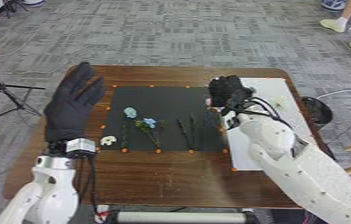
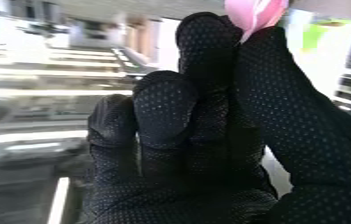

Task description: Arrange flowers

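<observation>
In the head view my left hand (image 1: 72,107) is held at the left of the black mat (image 1: 167,95), its fingers straight and holding nothing. My right hand (image 1: 227,91) is over the mat's right edge, beside the white board (image 1: 256,159). The right wrist view has the right hand (image 2: 198,130) with thumb and a finger pinching a pink flower (image 2: 257,12) at their tips. On the mat lie a pale blue flower (image 1: 131,112), a blue flower (image 1: 149,121) and dark green stems (image 1: 193,131). A white flower (image 1: 108,140) rests at the mat's lower left. Another pale flower (image 1: 279,101) is on the board.
The brown table (image 1: 163,177) has orange markers around the mat. A black bin (image 1: 317,111) stands on the floor beyond the table's right edge, and a black tripod (image 1: 7,92) stands to the left.
</observation>
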Robot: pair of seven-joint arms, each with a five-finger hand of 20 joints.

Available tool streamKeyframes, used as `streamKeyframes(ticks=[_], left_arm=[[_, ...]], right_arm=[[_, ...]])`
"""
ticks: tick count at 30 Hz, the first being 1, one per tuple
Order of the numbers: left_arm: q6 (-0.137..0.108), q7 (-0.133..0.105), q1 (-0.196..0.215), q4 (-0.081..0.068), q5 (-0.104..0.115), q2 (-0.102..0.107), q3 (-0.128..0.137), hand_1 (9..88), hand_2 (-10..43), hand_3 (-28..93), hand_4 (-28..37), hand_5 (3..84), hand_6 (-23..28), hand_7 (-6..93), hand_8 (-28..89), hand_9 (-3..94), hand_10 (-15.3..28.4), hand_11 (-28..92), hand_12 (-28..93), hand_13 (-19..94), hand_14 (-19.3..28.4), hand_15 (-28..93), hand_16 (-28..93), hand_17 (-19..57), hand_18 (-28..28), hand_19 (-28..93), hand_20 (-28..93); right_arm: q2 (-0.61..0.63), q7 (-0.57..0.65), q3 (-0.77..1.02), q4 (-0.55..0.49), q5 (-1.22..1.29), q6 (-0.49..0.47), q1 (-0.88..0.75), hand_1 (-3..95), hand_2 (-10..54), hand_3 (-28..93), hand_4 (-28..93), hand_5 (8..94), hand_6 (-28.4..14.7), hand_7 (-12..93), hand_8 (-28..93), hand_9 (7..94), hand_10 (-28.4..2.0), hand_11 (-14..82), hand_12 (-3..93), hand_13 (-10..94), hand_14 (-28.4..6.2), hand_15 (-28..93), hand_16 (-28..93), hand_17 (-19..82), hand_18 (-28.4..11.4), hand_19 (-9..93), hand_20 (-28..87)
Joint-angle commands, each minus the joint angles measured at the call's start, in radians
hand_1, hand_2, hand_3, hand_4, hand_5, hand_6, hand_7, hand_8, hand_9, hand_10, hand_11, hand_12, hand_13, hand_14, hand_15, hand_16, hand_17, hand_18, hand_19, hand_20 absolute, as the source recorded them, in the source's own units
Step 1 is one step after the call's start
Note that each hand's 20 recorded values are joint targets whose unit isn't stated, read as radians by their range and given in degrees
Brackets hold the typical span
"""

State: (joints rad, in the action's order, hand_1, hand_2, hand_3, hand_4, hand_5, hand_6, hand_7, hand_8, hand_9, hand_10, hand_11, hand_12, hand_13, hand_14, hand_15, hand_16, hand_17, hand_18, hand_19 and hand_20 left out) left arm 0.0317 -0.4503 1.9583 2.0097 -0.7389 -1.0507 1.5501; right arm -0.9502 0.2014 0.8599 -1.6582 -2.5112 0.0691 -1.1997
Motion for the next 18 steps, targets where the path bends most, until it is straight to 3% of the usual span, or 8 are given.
streamKeyframes(ticks=[1, 2, 4, 7, 13, 18], left_arm=[[0.046, -0.019, -0.193, -0.048, 0.037, 0.057, -0.08, 23.1, -6.2, 69, -28.3, 26.6, 2.4, 23.4, -12, 22.9, 11.0, 16, 16, 20, 15.4, 15, 5, -13.3, 21.1, 40, 7], [0.052, -0.019, -0.216, -0.054, 0.027, 0.053, -0.09, 23.1, -6.2, 69, -28.3, 26.6, 2.4, 23.4, -12, 22.9, 11.0, 16, 16, 20, 15.4, 15, 5, -13.3, 21.2, 40, 7], [0.071, -0.023, -0.248, -0.062, 0.028, 0.045, -0.105, 23.1, -6.1, 69, -28.3, 26.6, 2.4, 23.4, -12, 22.8, 11.0, 16, 16, 20, 15.4, 15, 5, -13.3, 21.2, 40, 7], [0.072, -0.019, -0.277, -0.076, 0.022, 0.034, -0.124, 23.0, -6.1, 69, -28.3, 26.5, 2.4, 23.3, -12, 22.8, 10.9, 16, 16, 20, 15.3, 15, 5, -13.3, 21.2, 40, 7], [0.067, -0.01, -0.237, -0.06, 0.023, 0.023, -0.102, 23.0, -6.0, 69, -28.3, 26.5, 2.4, 23.3, -12, 22.8, 10.9, 16, 16, 20, 15.3, 15, 5, -13.4, 21.1, 40, 7], [0.066, -0.011, -0.233, -0.059, 0.022, 0.018, -0.101, 23.0, -6.1, 69, -28.3, 26.6, 2.4, 23.3, -12, 22.9, 10.9, 16, 16, 20, 15.4, 15, 5, -13.4, 21.1, 40, 7]], right_arm=[[-0.22, -0.057, -0.097, 0.031, -0.08, 0.01, 0.052, 48.5, -9.5, 82, -28, 75.8, 0.2, 44, 2, 86.1, -6.3, 23.1, 48.1, 70, -5.6, 73, 32, 36, -19.2, 91, 51], [-0.235, -0.06, -0.103, 0.041, -0.094, 0.01, 0.046, 48.5, -9.5, 82, -28, 75.8, 0.2, 44, 2, 86.1, -6.3, 23.1, 48.1, 70, -5.5, 73, 32, 36, -19.1, 91, 51], [-0.256, -0.065, -0.118, 0.062, -0.11, 0.0, 0.042, 48.5, -9.5, 82, -28, 75.8, 0.2, 44, 1, 86.1, -6.3, 23.1, 48.2, 70, -5.5, 73, 32, 36, -19.2, 91, 51], [-0.269, -0.094, -0.13, 0.085, -0.136, -0.012, 0.032, 48.5, -9.5, 82, -28, 75.8, 0.2, 44, 1, 86.1, -6.4, 23.1, 48.2, 70, -5.5, 73, 32, 36, -19.2, 91, 51], [-0.244, -0.115, -0.152, 0.084, -0.17, -0.03, 0.006, 48.5, -9.5, 82, -28, 75.6, 0.2, 44, 1, 86.0, -6.2, 23.2, 48.4, 70, -5.4, 73, 32, 36, -19.1, 91, 51], [-0.245, -0.096, -0.137, 0.102, -0.181, -0.02, -0.004, 48.5, -9.5, 82, -28, 75.7, 0.3, 44, 1, 85.9, -6.1, 23.1, 48.1, 69, -5.3, 73, 32, 36, -19.2, 91, 51]])
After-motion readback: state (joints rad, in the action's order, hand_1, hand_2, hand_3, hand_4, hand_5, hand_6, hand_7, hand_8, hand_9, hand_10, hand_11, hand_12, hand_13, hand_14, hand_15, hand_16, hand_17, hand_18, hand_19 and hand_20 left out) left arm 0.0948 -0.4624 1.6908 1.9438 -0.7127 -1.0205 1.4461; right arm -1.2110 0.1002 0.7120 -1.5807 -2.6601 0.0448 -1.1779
